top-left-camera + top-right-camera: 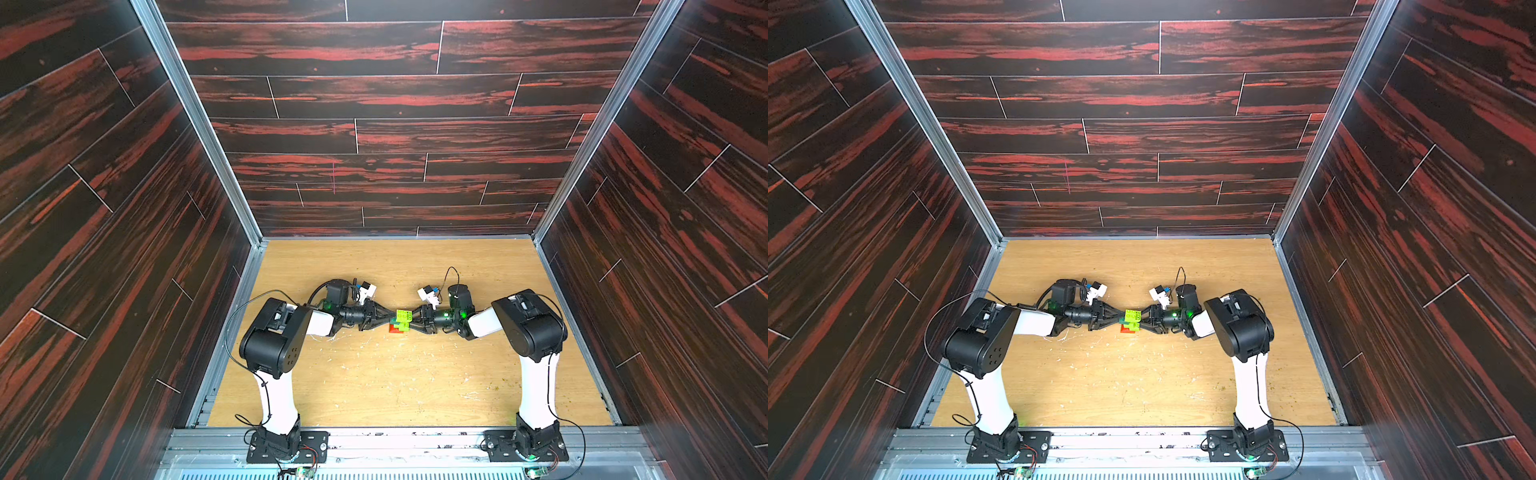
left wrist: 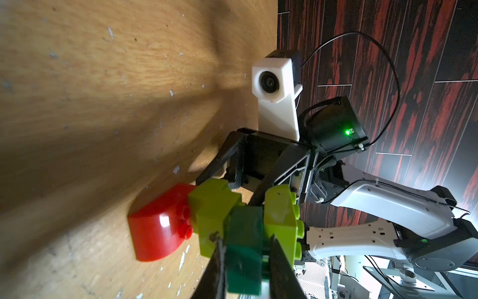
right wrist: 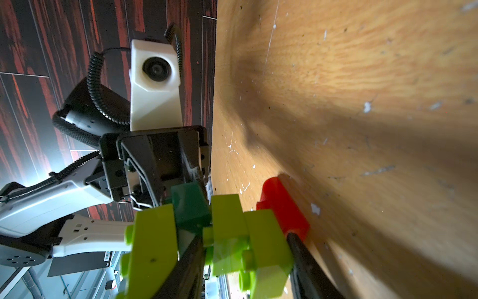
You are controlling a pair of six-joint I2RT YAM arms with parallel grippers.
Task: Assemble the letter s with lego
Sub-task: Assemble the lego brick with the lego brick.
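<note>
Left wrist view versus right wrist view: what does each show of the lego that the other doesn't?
Only the left wrist view: the tips of the left gripper clamped on the dark green brick, plus the rounded face and studs of the red brick. Only the right wrist view: the tips of the right gripper closed around the lime green bricks, one finger beside the red brick. Both: the letter s, its red end against the table, with the opposite gripper's body behind it.
</note>
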